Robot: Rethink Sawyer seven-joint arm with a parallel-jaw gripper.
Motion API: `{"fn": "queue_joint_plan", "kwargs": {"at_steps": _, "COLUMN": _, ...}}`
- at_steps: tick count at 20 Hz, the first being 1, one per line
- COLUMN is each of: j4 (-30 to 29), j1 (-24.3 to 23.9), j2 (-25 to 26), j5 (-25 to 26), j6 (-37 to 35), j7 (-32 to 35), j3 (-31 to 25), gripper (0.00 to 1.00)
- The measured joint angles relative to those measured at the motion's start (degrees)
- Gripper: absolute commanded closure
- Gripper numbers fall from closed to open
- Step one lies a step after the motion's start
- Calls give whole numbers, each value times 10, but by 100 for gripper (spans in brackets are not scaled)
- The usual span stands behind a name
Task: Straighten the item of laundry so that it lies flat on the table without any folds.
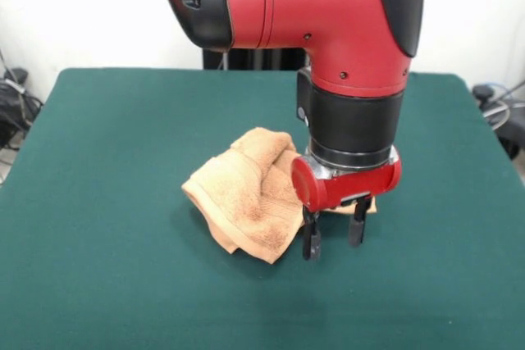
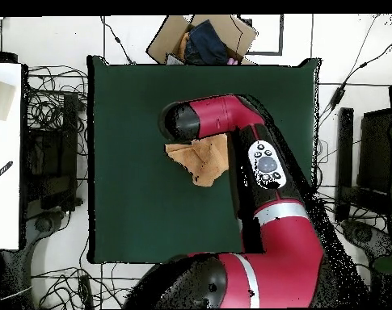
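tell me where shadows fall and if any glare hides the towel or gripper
Front view: soft even light, no glare; a faint shadow lies on the table under the crumpled towel and below the open gripper. Overhead view: the arm covers the gripper and part of the towel.

Legible text, labels, brands, numbers: none in either view. The arm's button panel (image 2: pixel 267 165) carries small round controls, their markings too small to read. No signs elsewhere.
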State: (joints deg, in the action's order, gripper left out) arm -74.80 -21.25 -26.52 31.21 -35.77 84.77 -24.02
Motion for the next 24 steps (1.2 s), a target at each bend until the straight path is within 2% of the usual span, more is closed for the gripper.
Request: {"fn": "queue_joint_plan", "kwargs": {"at_steps": 24, "j4": -33, "j1": 0, "j2": 0, "j5": 7, "j6": 4, "j7": 0, "j3": 0, "gripper": 0}}
